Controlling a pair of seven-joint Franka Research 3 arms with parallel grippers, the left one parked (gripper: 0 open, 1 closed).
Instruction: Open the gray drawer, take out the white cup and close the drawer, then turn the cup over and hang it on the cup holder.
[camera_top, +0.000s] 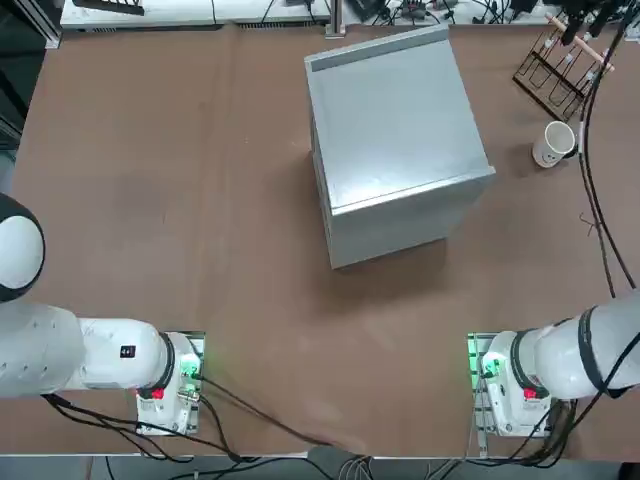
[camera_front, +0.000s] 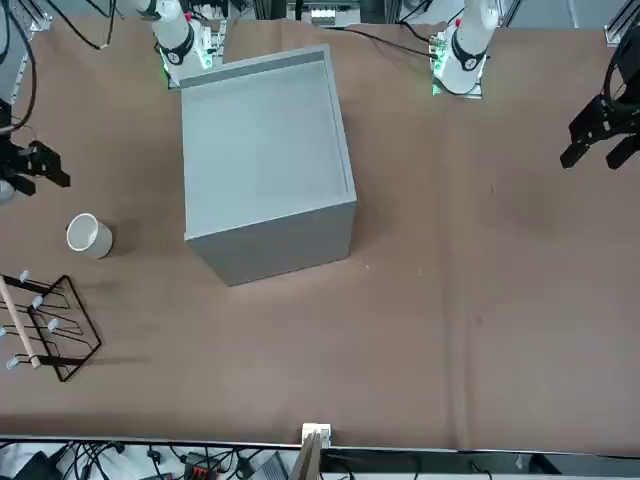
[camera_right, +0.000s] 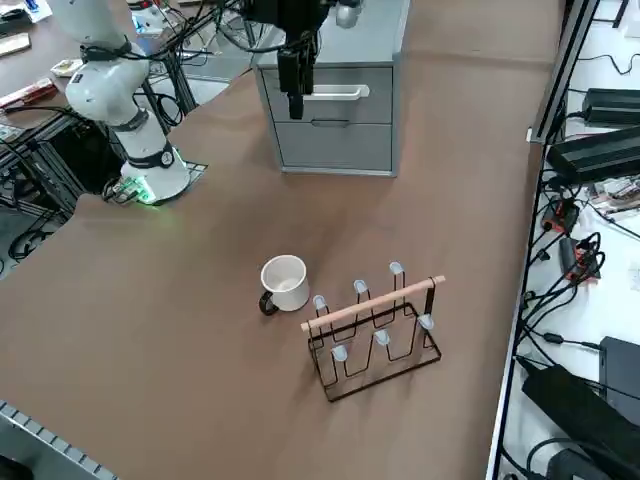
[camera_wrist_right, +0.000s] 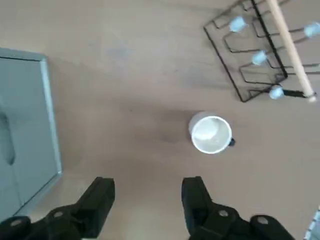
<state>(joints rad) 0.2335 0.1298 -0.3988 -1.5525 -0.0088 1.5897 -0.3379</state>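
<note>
- Top view: the white cup (camera_top: 554, 144) stands on the worktop (camera_top: 250, 330), outside the gray cabinet (camera_top: 400, 120) and beside the cup holder (camera_top: 545, 92). Its dark handle (camera_top: 572, 152) points away from the cabinet.
- Front view: the cup is between cabinet and holder, nearer the holder, touching neither. The right gripper (camera_front: 58, 167) is raised clear of the worktop.
- Right side view: the cup is upright, mouth up, so its axis runs vertical and it probably needs turning over before hanging. Both drawer fronts (camera_right: 335, 146) are flush and shut, hiding whatever is inside. No cup hangs on the holder's pegs.
- Right wrist view: the jaws stand wide apart, holding nothing. The cup lies ahead of the fingertips, offset toward the finger farther from the cabinet; the next reach likely needs a sideways correction. Nothing shows inside the cup.
</note>
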